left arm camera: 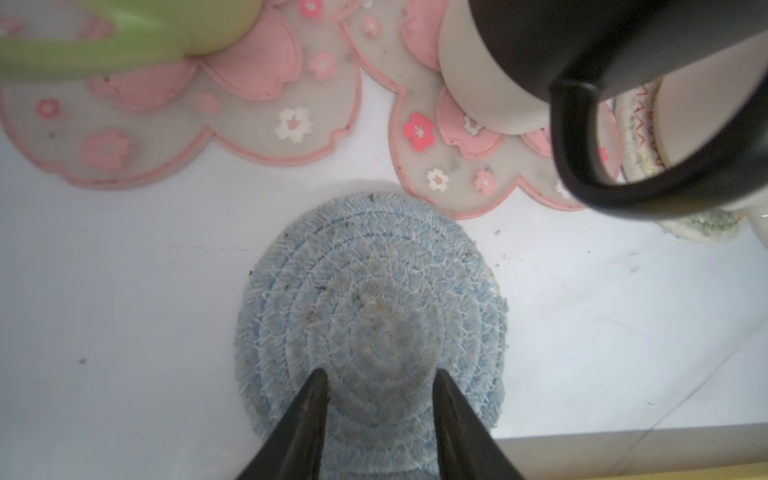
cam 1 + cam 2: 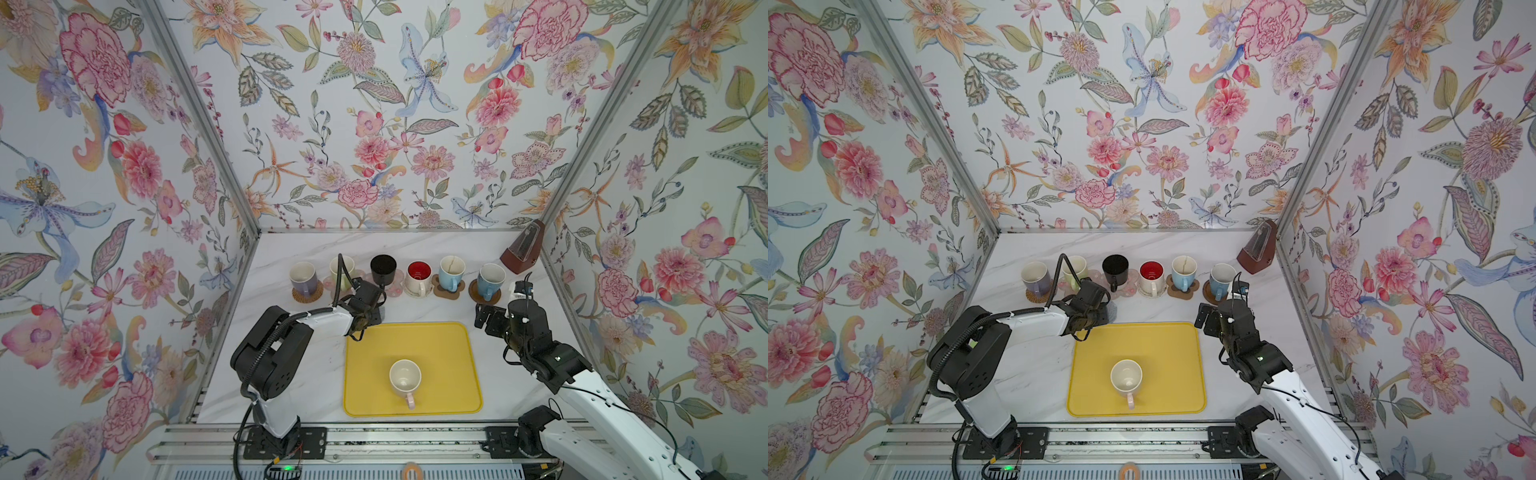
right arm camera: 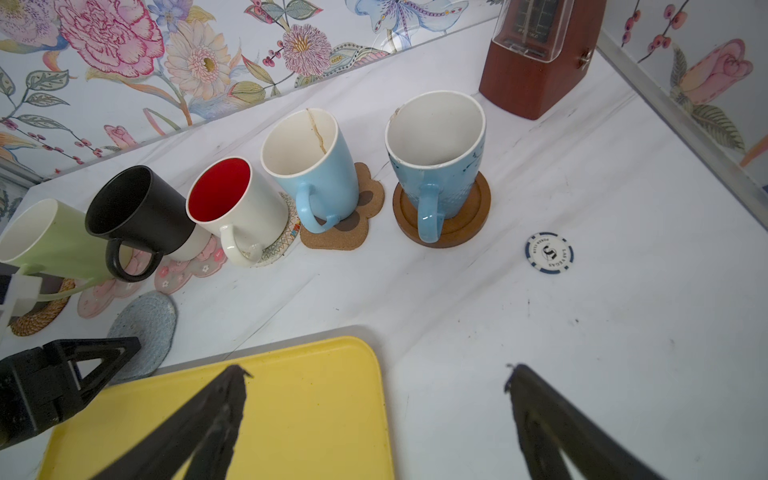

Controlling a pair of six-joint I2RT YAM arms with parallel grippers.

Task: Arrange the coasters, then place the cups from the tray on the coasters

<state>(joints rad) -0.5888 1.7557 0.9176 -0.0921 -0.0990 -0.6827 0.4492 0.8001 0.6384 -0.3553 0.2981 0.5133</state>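
1. in both top views the cream cup (image 2: 405, 376) stands on the tray (image 2: 449, 345), toward its 6 o'clock edge.
2. left wrist: left claw (image 1: 380, 374) part open, tips over the grey-blue coaster (image 1: 370, 270), gripping nothing.
3. right wrist: right claw (image 3: 374, 368) spread wide, empty, above the tray corner.

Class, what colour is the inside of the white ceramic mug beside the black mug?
Red; the white ceramic mug shows it best in the right wrist view.
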